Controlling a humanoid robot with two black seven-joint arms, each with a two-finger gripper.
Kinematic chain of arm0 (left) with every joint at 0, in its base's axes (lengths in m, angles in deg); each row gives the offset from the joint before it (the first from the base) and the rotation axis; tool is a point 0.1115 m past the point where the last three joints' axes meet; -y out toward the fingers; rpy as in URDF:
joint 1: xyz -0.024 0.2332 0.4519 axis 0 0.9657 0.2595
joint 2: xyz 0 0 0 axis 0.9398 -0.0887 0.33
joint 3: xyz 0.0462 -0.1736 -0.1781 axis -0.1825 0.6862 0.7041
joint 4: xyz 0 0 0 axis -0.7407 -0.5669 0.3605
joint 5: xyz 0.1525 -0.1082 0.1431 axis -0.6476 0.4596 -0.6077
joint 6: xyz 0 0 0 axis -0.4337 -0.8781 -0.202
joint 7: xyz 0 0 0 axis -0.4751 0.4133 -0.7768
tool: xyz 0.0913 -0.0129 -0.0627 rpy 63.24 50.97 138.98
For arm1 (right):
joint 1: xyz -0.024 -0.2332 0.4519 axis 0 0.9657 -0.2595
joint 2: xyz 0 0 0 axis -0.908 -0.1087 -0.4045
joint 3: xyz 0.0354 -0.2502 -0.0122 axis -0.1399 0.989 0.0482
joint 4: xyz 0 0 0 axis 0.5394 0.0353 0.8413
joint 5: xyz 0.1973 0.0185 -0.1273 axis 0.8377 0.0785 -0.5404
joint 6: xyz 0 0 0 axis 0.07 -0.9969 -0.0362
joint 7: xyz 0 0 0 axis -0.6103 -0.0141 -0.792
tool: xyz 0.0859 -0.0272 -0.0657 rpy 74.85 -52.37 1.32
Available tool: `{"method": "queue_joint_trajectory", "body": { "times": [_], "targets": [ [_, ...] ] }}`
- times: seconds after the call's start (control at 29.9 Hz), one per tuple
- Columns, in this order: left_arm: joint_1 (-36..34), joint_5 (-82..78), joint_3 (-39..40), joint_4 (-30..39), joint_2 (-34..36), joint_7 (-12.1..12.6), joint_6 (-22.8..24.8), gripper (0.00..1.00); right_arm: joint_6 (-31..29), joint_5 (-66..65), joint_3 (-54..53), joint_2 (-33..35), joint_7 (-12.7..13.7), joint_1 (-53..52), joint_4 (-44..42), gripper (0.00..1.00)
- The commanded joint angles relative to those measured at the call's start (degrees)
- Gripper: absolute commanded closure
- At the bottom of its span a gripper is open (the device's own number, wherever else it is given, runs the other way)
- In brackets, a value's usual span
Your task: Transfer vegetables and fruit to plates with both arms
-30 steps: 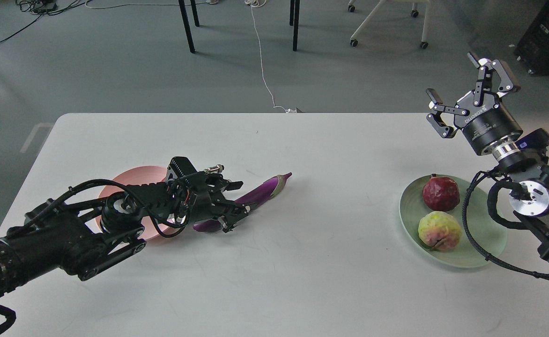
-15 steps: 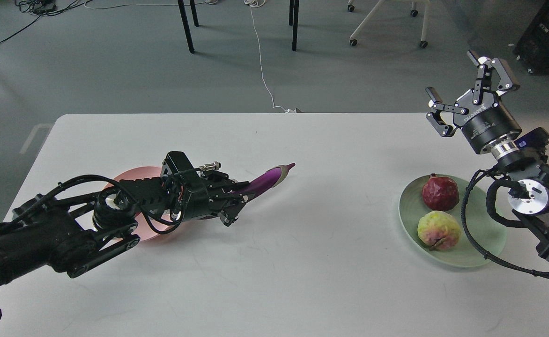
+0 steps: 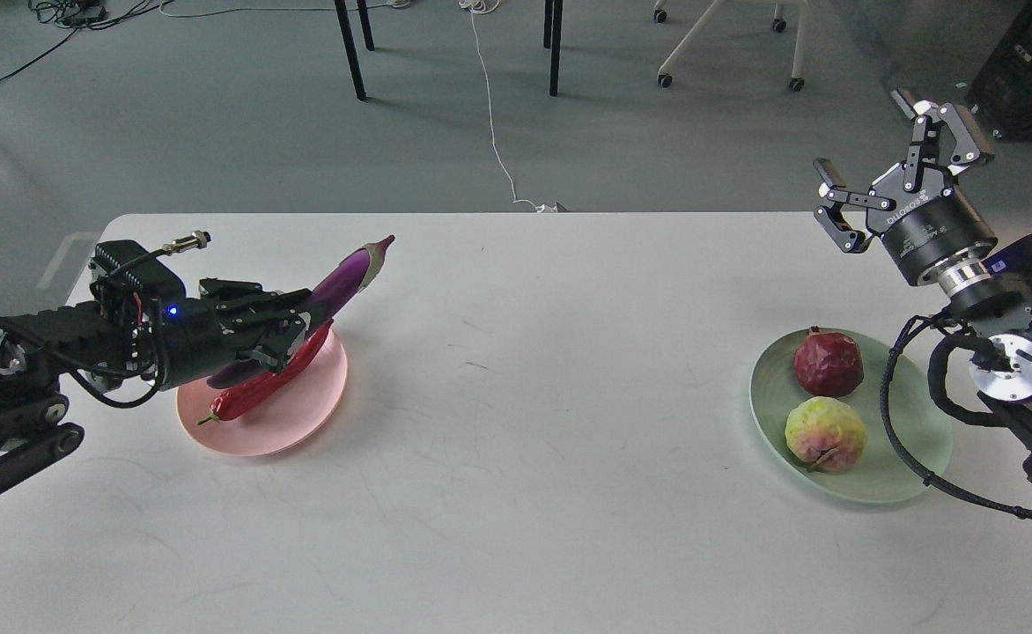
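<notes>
A white table (image 3: 516, 528) stands on a grey floor (image 3: 217, 132). Behind it are black table legs (image 3: 350, 48), a white cable (image 3: 491, 114) on the floor, and a white wheeled chair base (image 3: 727, 53)

The pale pink round plastic plate (image 3: 280, 417) lies near the white table's (image 3: 516, 493) left edge (wrinkled red chili pepper (image 3: 262, 387) on it); the pale green round plate (image 3: 886, 475) lies near the right edge.

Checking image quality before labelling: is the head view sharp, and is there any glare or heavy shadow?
Head view: sharp throughout; soft even light, faint shadows under the pink plate and green plate; small gloss highlight on the eggplant; no motion blur on the left hand.
</notes>
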Motion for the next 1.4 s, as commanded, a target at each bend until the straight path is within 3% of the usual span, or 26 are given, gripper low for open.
{"method": "queue_joint_trajectory", "body": {
  "times": [0.0,0.07,0.23,0.4,0.57,0.74,0.87,1.14,1.37],
  "targets": [
    [0.95,3.25,-0.24,-3.97,0.42,-4.48,-0.52,0.81,0.01,0.0,0.0,0.0,0.0,-0.09,0.03,0.01],
    [2.97,2.9,-0.42,-4.32,0.42,-6.78,-1.57,0.81,0.01,0.0,0.0,0.0,0.0,-0.09,0.03,0.01],
    [5.35,2.82,-0.6,-8.35,-0.54,-6.87,-2.46,0.68,0.01,0.0,0.09,-0.09,0.0,-0.18,0.11,0.01],
    [5.44,2.82,-0.6,-10.04,-0.9,-7.05,-2.81,0.64,0.1,0.0,0.18,0.0,0.0,-0.18,0.2,0.01],
    [5.26,2.64,-0.6,-10.13,-0.64,-7.05,-2.9,0.36,0.1,0.0,0.27,-0.09,0.0,-0.09,0.11,0.01],
    [5.26,2.82,-0.42,-10.13,-0.9,-7.49,-3.77,0.27,0.1,0.0,0.27,-0.35,0.0,-0.09,0.11,0.01],
    [3.6,4.65,1.07,-10.13,-0.9,-7.75,-5.97,0.12,0.1,-0.09,0.18,-0.27,0.0,-0.09,0.03,0.01],
    [-6.94,30.1,2.22,-10.04,-2.13,-6.87,-5.71,0.03,0.54,-0.09,-0.26,-0.27,0.0,-2.11,-0.94,0.01],
    [-11.34,61.15,2.39,-9.6,-6.7,-6.96,-4.22,0.02,2.29,-0.09,-4.65,-0.88,0.0,-3.95,-5.15,0.01]
  ]
}}
